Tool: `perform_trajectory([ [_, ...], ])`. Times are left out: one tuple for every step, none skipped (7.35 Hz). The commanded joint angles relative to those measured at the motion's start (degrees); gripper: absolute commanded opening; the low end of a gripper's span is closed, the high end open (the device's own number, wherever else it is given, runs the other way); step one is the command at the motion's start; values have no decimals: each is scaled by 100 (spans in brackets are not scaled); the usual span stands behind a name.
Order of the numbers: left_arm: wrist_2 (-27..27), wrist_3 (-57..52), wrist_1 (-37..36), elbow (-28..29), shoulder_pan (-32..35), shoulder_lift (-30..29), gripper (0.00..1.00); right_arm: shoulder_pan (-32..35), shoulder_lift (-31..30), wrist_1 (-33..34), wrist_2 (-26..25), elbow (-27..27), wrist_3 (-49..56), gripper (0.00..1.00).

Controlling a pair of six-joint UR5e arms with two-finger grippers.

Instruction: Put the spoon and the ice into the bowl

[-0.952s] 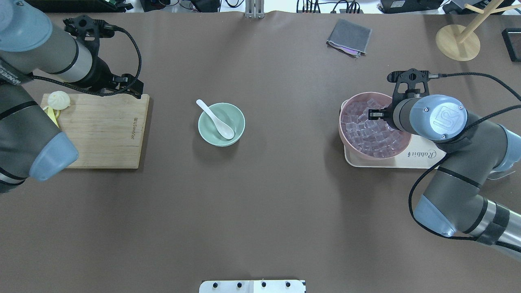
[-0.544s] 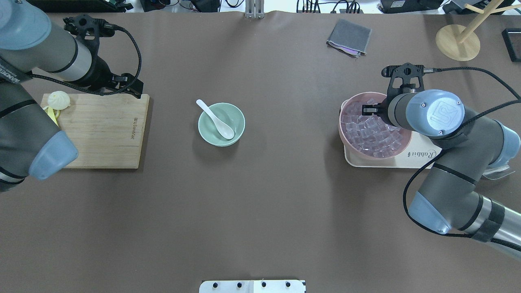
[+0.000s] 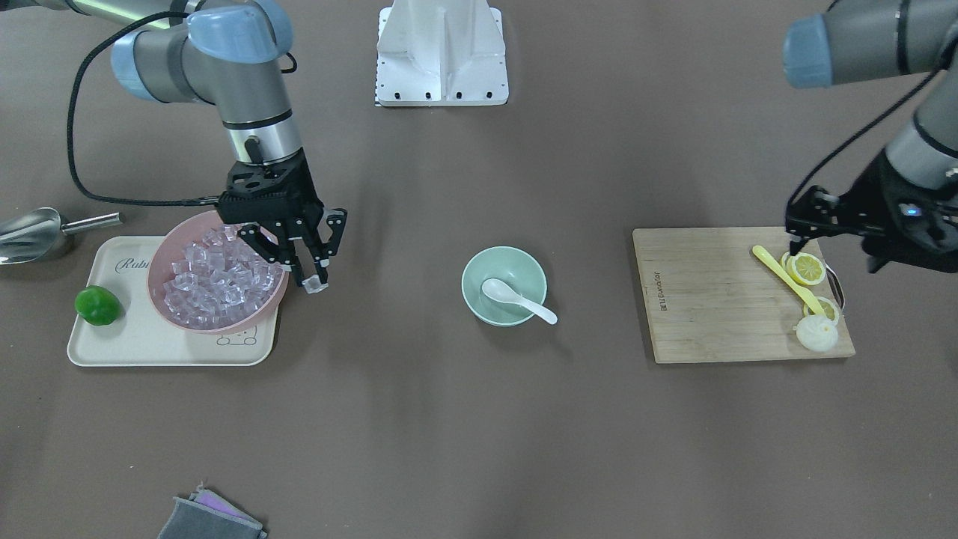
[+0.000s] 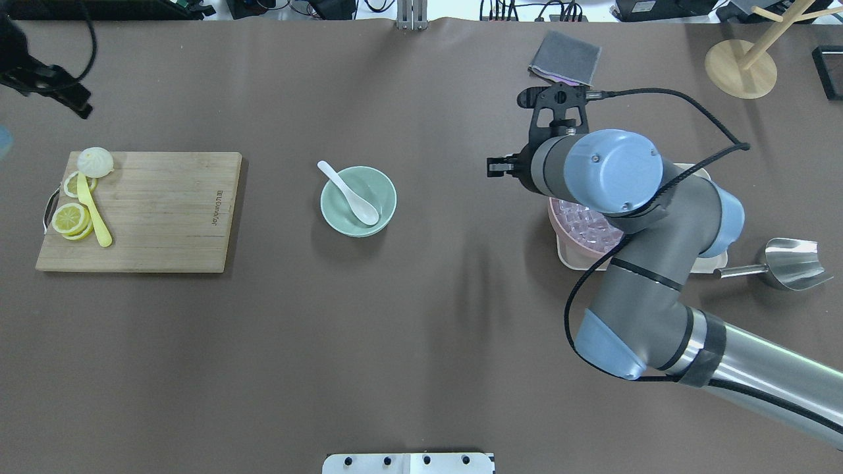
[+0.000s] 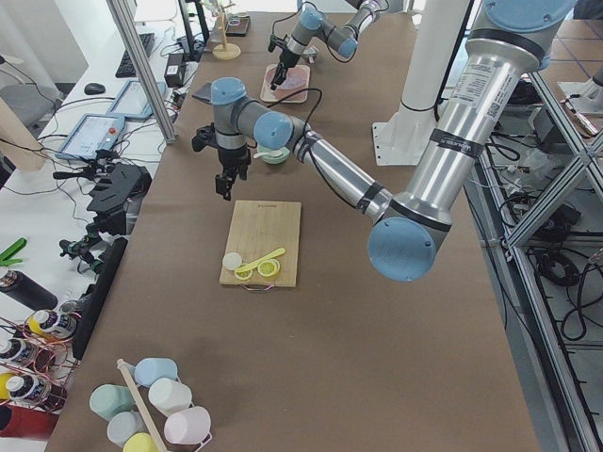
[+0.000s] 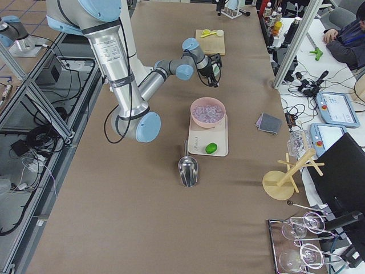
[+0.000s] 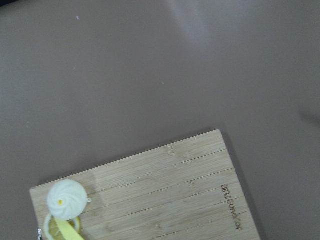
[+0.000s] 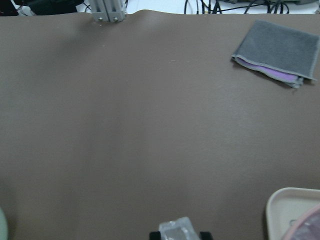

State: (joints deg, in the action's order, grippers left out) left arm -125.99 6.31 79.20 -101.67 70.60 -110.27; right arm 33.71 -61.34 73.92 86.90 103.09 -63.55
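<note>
The spoon [image 3: 516,298] lies in the bowl [image 3: 470,288]: done. My right fingers [image 3: 302,272] are clamped on the ice [image 3: 315,285], with the bowl well apart from them, so the drop remains. The left fingers [image 3: 793,238] stand open.

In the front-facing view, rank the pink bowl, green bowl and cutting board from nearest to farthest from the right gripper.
1. Pink bowl, just beside the right gripper, which holds an ice cube.
2. Green bowl, mid-table.
3. Cutting board, at the far end.

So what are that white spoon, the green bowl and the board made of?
The spoon looks like glazed ceramic or melamine: glossy white with bright highlights. The bowl seems similar, with smooth, plain mint sides. The cutting board is pale bamboo or wood, with visible strip grain.
</note>
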Motion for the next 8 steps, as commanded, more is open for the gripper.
perform_trajectory([
  [-276,-2275,-97,960,1143,392,99,-329,604,-1,-23,-419,-26,0],
  [-294,-2571,-115,1322,1462,393,99,-417,858,-1,-32,-665,-35,0],
  [-294,-2609,-107,1508,1665,419,99,-487,1113,-1,-41,-954,-105,0],
  [-303,-2574,-54,1519,1754,680,99,-540,1377,8,-128,-1262,-332,0],
  [-312,-2591,-80,1501,1964,726,99,-611,1666,34,-155,-1621,-377,0],
  [-303,-2591,-115,1501,1966,727,99,-716,1983,356,-216,-1860,-595,0],
  [-312,-2583,-124,1501,1966,727,99,-830,2186,481,-382,-2062,-650,0],
  [-312,-2556,-124,1510,1966,727,99,-927,2231,491,-410,-2117,-746,0],
])
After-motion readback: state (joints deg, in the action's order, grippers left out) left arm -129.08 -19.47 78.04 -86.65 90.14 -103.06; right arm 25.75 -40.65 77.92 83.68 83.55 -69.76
